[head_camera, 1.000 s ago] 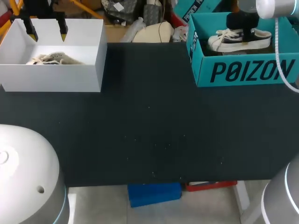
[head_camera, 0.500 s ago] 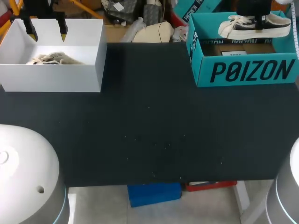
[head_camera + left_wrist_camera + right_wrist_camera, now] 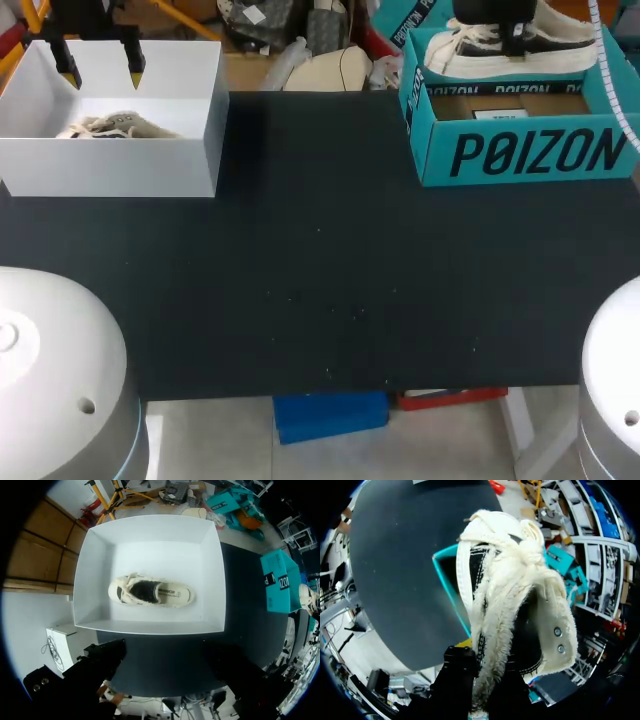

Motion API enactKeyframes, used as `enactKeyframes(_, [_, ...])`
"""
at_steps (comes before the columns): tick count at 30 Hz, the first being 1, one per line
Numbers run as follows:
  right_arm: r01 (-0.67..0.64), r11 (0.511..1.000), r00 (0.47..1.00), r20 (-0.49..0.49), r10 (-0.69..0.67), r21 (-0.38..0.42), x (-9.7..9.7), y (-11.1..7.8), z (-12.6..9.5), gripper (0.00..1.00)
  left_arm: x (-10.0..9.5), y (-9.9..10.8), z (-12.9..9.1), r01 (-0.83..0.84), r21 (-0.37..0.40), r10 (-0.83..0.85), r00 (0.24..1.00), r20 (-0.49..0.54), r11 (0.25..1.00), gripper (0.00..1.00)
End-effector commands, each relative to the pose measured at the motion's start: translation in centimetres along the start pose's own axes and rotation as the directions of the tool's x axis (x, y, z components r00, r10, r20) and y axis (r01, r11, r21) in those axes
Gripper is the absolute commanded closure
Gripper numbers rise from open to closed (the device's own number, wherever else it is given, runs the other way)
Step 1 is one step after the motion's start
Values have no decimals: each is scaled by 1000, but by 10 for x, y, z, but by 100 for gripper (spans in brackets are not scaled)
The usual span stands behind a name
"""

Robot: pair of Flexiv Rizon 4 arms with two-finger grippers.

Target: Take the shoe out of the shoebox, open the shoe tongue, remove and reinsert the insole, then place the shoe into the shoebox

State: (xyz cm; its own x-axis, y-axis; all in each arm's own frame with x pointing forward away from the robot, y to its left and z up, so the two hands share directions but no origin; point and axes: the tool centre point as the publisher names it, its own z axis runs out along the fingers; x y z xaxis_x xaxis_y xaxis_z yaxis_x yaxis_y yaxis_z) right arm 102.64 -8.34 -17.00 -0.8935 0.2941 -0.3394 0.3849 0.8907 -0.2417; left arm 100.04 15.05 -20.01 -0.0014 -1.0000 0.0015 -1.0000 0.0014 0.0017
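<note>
Right gripper: the right gripper (image 3: 498, 22) is closed on the shoe (image 3: 560, 52), with its fingers pressing the upper from both sides near the laces.
Shoe: a dark low sneaker with a white sole and white laces. It is held in the air just above the teal shoebox (image 3: 525, 150), over its far rim, and seems not to touch the box.
Long axis: the shoe runs along the shoebox's length. Its toe is over the end nearer the white box (image 3: 110, 175) and its heel over the other end.
Way out: the bare dark table (image 3: 320, 280) lies on the shoebox's near side. By my judgement, the shoe has to cross the front wall to be set down there.
Nearer arm: the right arm, which already holds the shoe. The left gripper (image 3: 100, 68) hangs open and holds nothing. It is well apart from the shoebox, above the white box that holds a cream shoe (image 3: 150, 591).
Head view only: shows the shoe's height above the shoebox walls, and the shoebox floor with what looks like a paper card on it.
Right wrist view only: shows the laces, the shoe's open mouth and two side eyelets close up. One yellow tip sits beside the shoe, and a teal corner of the shoebox is beneath it.
Left wrist view only: shows the cream shoe lying mouth up, with its toe close to the white box's left wall.
</note>
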Motion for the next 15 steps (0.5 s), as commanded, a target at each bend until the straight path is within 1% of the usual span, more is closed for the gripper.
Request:
enactKeyframes(1, [-7,1000,983,183,5,12,59,17,-109,100,0,0,0,0,0,0,1000,0,1000,0])
enactKeyframes(4, [0,1000,983,183,2,-10,84,32,-120,100,0,0,0,0,0,0,1000,0,1000,0])
enactKeyframes(6, [7,999,983,181,0,-40,104,43,-125,100,0,0,0,0,0,0,1000,0,1000,0])
enactKeyframes(7, [12,998,984,178,-2,-54,117,51,-126,100,0,0,0,0,0,0,1000,0,1000,0])
enactKeyframes(11, [64,992,981,189,-43,-106,159,77,-125,100,0,0,0,0,0,0,1000,0,1000,0])
enactKeyframes(13, [83,986,980,191,-54,-147,178,89,-121,100,0,0,0,0,0,0,1000,0,1000,0])
enactKeyframes(15, [117,980,977,197,-84,-163,197,101,-116,100,0,0,0,0,0,0,1000,0,1000,0])
